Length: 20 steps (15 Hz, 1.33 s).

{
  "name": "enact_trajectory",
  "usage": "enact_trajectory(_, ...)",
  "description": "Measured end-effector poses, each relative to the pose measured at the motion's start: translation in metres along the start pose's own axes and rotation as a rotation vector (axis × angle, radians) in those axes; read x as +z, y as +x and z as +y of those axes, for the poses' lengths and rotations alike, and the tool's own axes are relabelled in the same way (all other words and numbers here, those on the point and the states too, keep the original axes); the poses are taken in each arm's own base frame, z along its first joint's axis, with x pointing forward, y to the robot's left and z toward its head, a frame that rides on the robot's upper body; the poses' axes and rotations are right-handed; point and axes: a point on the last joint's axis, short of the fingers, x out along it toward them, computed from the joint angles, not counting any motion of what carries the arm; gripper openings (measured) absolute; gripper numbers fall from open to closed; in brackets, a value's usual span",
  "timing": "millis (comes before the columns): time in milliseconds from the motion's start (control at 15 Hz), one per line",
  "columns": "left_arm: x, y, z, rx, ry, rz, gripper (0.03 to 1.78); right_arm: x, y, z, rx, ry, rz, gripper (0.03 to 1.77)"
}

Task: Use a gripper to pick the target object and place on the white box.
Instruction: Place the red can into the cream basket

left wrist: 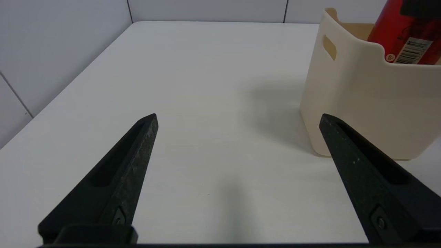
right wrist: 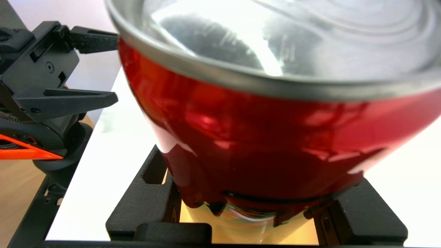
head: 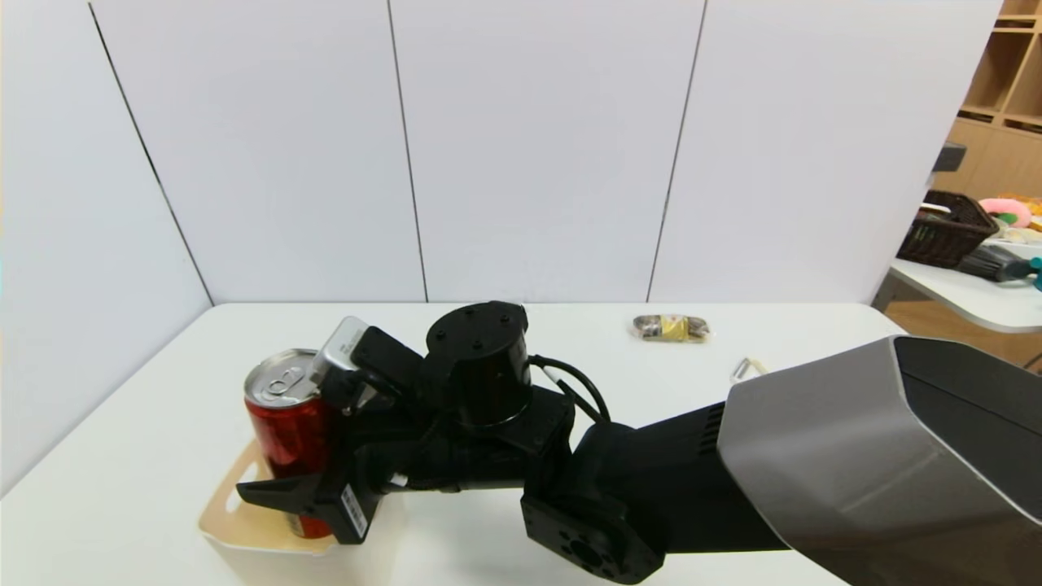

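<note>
You look at a big white table (head: 146, 423) with round corners. Behind it, from 10 to 2 o'clock, stands a wall of white panels (head: 537, 146) with thin dark lines between them. At 3 o'clock you see a second white table (head: 969, 293). A dark woven basket (head: 944, 232) sits on it, with some pink and green things you cannot make out. Wooden shelves (head: 1005, 73) stand behind it, at 2 o'clock. The floor there looks brown, like wood. The light is soft and even.
</note>
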Motion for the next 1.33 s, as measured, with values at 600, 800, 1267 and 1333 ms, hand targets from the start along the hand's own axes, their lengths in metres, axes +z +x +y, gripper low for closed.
enact_trajectory(600,0.000,0.000,0.000,0.000,0.000,0.000,1.69,-0.004,0.006,0.007,0.013,-0.014,0.004,1.35)
enact_trajectory(800,0.000,0.000,0.000,0.000,0.000,0.000,1.69,-0.004,0.005,0.007,0.014,-0.016,0.005,1.46)
enact_trajectory(1267,0.000,0.000,0.000,0.000,0.000,0.000,1.69,0.006,-0.002,0.005,0.001,-0.039,-0.011,1.61)
enact_trajectory(1333,0.000,0.000,0.000,0.000,0.000,0.000,1.69,0.012,-0.005,0.005,-0.002,-0.046,-0.020,1.62)
